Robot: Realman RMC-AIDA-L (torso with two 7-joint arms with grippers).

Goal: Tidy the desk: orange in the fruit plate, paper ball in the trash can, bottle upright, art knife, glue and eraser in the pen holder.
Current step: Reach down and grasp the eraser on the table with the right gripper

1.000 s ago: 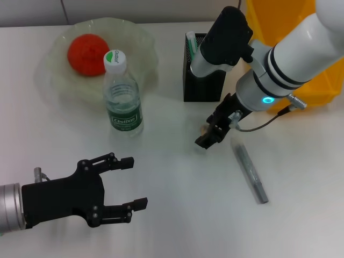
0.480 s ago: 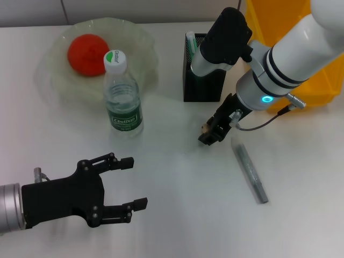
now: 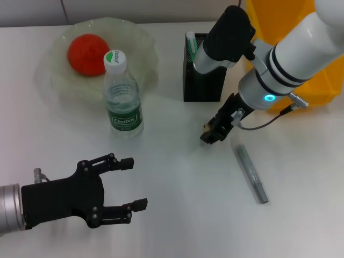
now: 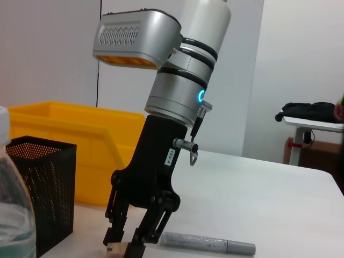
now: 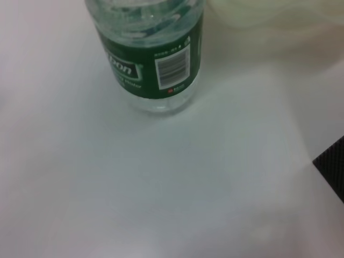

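Observation:
My right gripper [image 3: 213, 132] is closing on a small tan eraser [image 3: 206, 128], just above the table in front of the black mesh pen holder [image 3: 203, 78]. The left wrist view shows the fingers [image 4: 141, 236] closing on the eraser [image 4: 115, 248] low over the table. A green-and-white glue stick [image 3: 191, 42] stands in the holder. The grey art knife [image 3: 250, 173] lies on the table to the right of the gripper. The orange [image 3: 87, 54] sits in the pale fruit plate [image 3: 137, 40]. The bottle [image 3: 122, 97] stands upright. My left gripper [image 3: 128, 184] is open and empty at the front left. No paper ball shows.
A yellow bin [image 3: 279, 32] stands at the back right behind my right arm. The bottle [image 5: 153, 59] stands between the plate and the table's middle, left of the pen holder.
My right gripper has barely moved and is closing on the eraser. The left arm has not moved.

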